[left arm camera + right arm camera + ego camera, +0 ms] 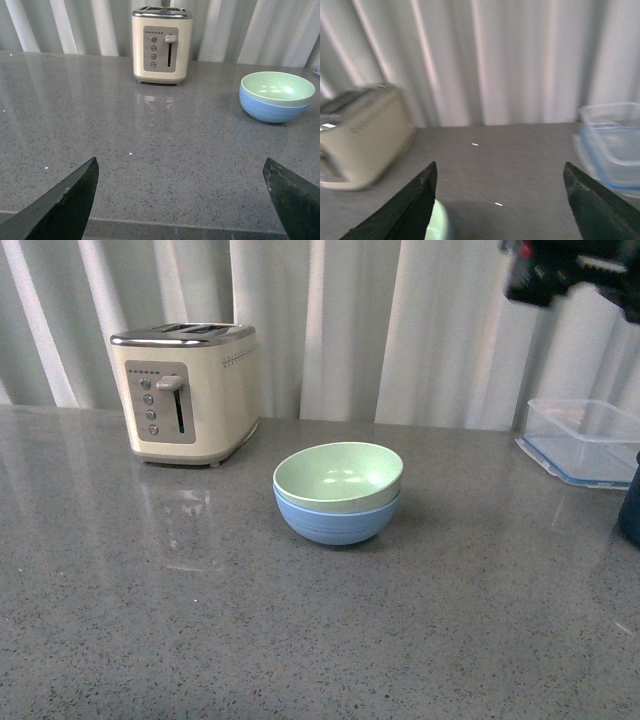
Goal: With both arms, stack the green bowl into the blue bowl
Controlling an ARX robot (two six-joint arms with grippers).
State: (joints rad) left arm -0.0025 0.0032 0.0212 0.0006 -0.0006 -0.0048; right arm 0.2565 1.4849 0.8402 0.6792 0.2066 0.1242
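The green bowl [340, 474] is resting inside the blue bowl [334, 522] on the grey counter [200, 620], right of the toaster [186, 390]. Both the left gripper [181, 200] and the right gripper [500, 205] are being held wide open, gripping nothing; the right wrist view is blurred, seemingly raised.

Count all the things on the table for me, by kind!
Bowls: 2, a pale green plastic bowl nested in a light blue plastic bowl
Toasters: 1, cream with metal top
Clear plastic containers: 1
Dark blue object at the edge: 1
Total: 5
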